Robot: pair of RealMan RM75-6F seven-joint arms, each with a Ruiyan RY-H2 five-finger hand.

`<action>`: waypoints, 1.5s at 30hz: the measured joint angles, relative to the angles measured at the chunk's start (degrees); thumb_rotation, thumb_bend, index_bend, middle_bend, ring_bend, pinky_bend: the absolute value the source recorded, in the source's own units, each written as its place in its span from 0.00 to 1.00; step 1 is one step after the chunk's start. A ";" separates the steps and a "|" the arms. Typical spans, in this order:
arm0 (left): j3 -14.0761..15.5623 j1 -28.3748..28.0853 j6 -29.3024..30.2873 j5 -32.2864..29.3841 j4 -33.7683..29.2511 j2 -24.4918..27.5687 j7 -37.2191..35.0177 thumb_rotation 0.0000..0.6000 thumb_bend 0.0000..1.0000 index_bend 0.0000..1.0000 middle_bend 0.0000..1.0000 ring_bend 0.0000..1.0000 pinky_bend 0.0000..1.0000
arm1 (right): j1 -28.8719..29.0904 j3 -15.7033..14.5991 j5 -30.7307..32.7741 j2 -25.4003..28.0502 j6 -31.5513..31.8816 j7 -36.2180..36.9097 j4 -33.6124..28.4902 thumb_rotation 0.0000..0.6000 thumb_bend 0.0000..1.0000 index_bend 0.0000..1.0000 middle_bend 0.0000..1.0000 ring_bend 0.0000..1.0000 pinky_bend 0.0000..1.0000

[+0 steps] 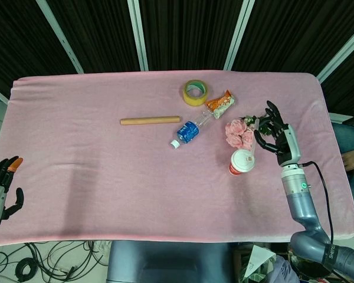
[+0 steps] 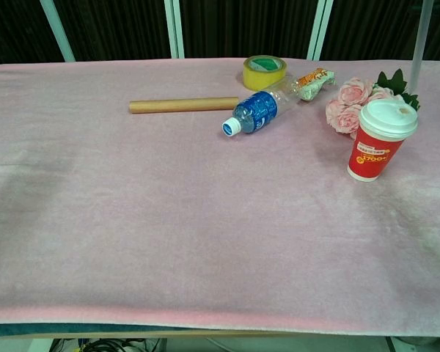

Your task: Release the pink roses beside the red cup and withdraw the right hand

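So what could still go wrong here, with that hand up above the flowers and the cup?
The right hand is up above the pink roses, and whether it touches their stems is unclear; if it dips, it could snag the leaves and drag them. The red cup stands upright close by, so a careless sweep might tip it over.

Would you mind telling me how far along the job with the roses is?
Done: the pink roses lie on the table beside the red cup. In hand: the right hand is up above the flowers; whether it touches the stems is unclear. Left: pulling that hand clear.
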 measured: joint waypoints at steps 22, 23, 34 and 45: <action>-0.35 -0.24 0.22 0.15 -1.25 -0.46 1.14 1.00 0.65 0.05 0.04 0.00 0.00 | -0.21 -0.33 -0.31 -0.01 -0.32 -2.21 -0.80 1.00 0.35 0.67 0.02 0.04 0.21; -0.37 -0.22 0.24 0.08 -1.25 -0.45 1.15 1.00 0.65 0.05 0.04 0.00 0.00 | -0.21 -0.33 -0.29 -0.11 -0.35 -2.11 -0.53 1.00 0.35 0.67 0.02 0.04 0.21; -0.28 -0.19 -0.01 -0.18 -1.10 -0.47 1.58 1.00 0.65 0.05 0.04 0.00 0.00 | -0.29 -0.61 -0.62 -0.79 -1.02 -1.07 1.51 1.00 0.35 0.67 0.02 0.04 0.21; -0.32 -0.25 -0.27 -0.46 -0.84 -0.50 1.56 1.00 0.65 0.05 0.04 0.00 0.00 | -0.04 -0.71 -0.94 -1.76 -1.65 -0.02 3.37 1.00 0.35 0.67 0.02 0.04 0.21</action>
